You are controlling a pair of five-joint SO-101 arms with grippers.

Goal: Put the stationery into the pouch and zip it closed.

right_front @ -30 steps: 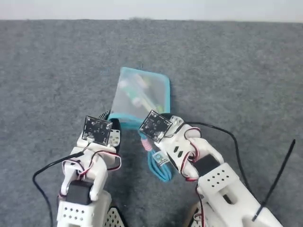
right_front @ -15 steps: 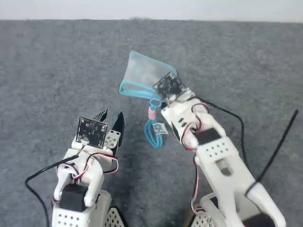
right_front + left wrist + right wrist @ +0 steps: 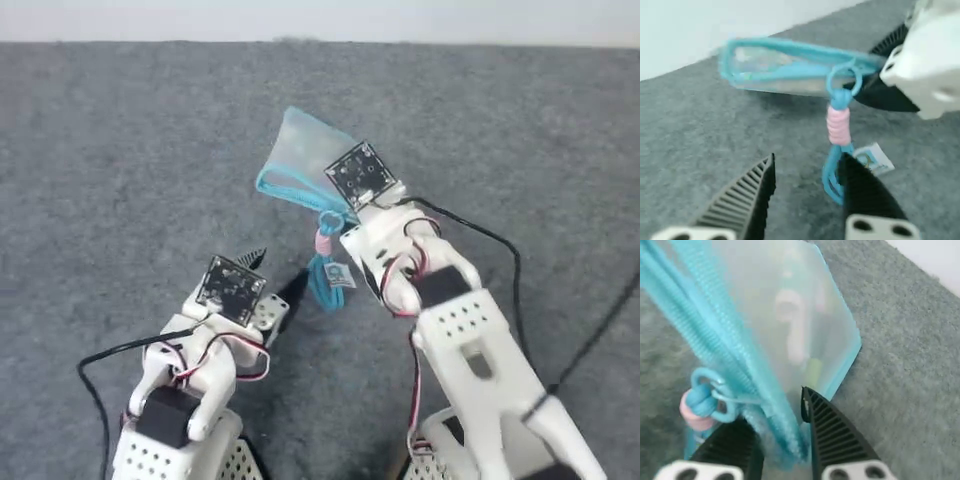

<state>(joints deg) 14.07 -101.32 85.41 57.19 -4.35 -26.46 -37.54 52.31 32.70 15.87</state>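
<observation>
Stationery (image 3: 795, 335) sits inside the translucent turquoise-edged pouch (image 3: 300, 150), upper centre, pinched by the right end effector (image 3: 782, 430); left end effector (image 3: 807, 165) spread beside its pink-beaded cord (image 3: 839, 120); the pouch is still unzipped.

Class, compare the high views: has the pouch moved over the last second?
Yes. The pouch has shifted away from the arms' bases, toward the far edge of the grey mat, gripped by the right gripper.
</observation>
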